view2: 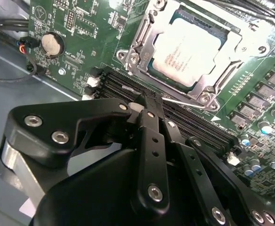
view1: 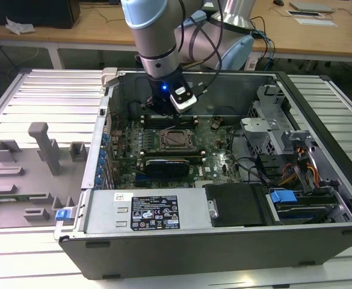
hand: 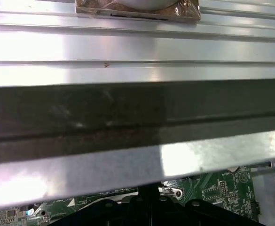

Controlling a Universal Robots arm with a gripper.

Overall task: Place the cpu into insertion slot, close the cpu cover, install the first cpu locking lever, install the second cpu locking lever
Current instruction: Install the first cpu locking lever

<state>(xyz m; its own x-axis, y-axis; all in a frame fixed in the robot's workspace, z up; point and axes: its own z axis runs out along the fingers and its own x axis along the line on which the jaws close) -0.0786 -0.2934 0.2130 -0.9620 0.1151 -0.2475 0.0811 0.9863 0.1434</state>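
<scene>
The first steps of the task look done. In the second wrist view the cpu [view2: 186, 49] lies flat in its seat with its pale metal face up, and the cpu cover [view2: 143, 47] appears folded down around it, its silvery frame lying on the chip's edges and leaving the middle bare. In the exterior view the insertion slot [view1: 174, 140] sits near the middle of the green board inside the open computer case [view1: 236, 238], which rests on the ribbed desk [view1: 37, 90]. The black graphics card [view1: 169, 164] lies at six o'clock from the slot, just beside it. What seems left is the locking levers. A thin silvery lever [view2: 189, 103] runs along the socket edge that faces the memory slots [view2: 113, 82], but I cannot tell whether it is hooked under its catch or lying loose. I cannot make out the second lever well enough to judge it. The gripper [view2: 145, 102] hangs low over the memory slots, at about twelve o'clock from the slot in the exterior view and close to that edge. Its fingers are pressed together at the tips, which sit right by the lever's end. I cannot tell whether they nip the wire, bear down on it or only hover beside it. My judgement is that the work stands at the lever stage, with seating and covering complete and neither lever confirmed locked.
</scene>
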